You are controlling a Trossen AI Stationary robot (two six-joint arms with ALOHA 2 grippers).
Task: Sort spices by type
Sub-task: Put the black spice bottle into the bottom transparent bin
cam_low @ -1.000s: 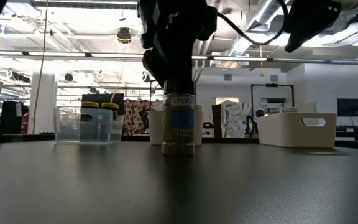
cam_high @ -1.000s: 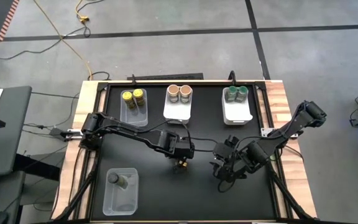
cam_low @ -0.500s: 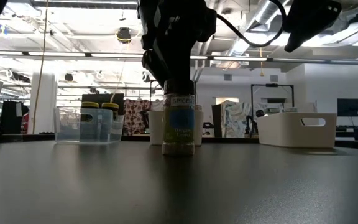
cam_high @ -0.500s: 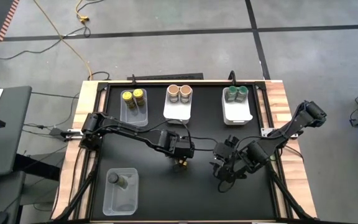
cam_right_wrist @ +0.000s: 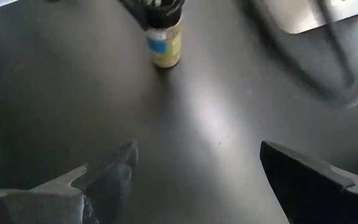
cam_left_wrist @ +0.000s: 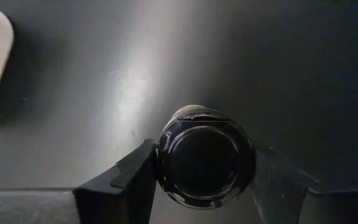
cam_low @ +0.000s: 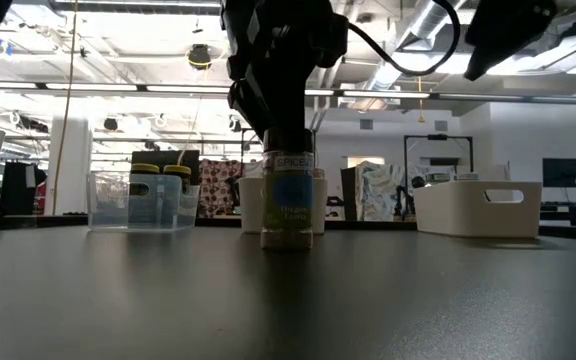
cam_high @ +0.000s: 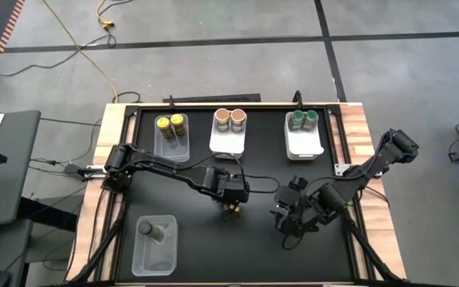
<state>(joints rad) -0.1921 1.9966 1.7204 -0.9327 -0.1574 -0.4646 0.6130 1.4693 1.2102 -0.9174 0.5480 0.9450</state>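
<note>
A small spice jar [cam_low: 288, 205] with a dark cap [cam_left_wrist: 205, 163] and a blue-and-green label stands upright on the black table, near its middle. My left gripper [cam_high: 233, 209] is directly above it, fingers pointing down and shut on the cap. My right gripper [cam_high: 289, 222] hangs open to the jar's right, holding nothing; its wrist view shows the jar [cam_right_wrist: 165, 43] ahead of it. Other jars rest in bins: yellow-topped [cam_high: 171, 123], tan-topped [cam_high: 229, 119], green-topped [cam_high: 302, 119] and one dark grey [cam_high: 147, 229]. My left gripper pinches the jar's dark cap [cam_left_wrist: 166, 168] between its two fingers, one on each side of the rim. The fingers [cam_left_wrist: 135, 180] come from above, pointing down. The jar stands upright with its base [cam_low: 288, 243] on the table.
Three bins line the far edge: clear [cam_high: 171, 143], white [cam_high: 228, 143] and white [cam_high: 304, 145]. A clear bin [cam_high: 156, 251] sits at the near left. Bare black table lies between the bins and in front of the jar.
My right arm has shifted a little toward the table's right edge, gripper still open. The left gripper and the jar have stayed put.
</note>
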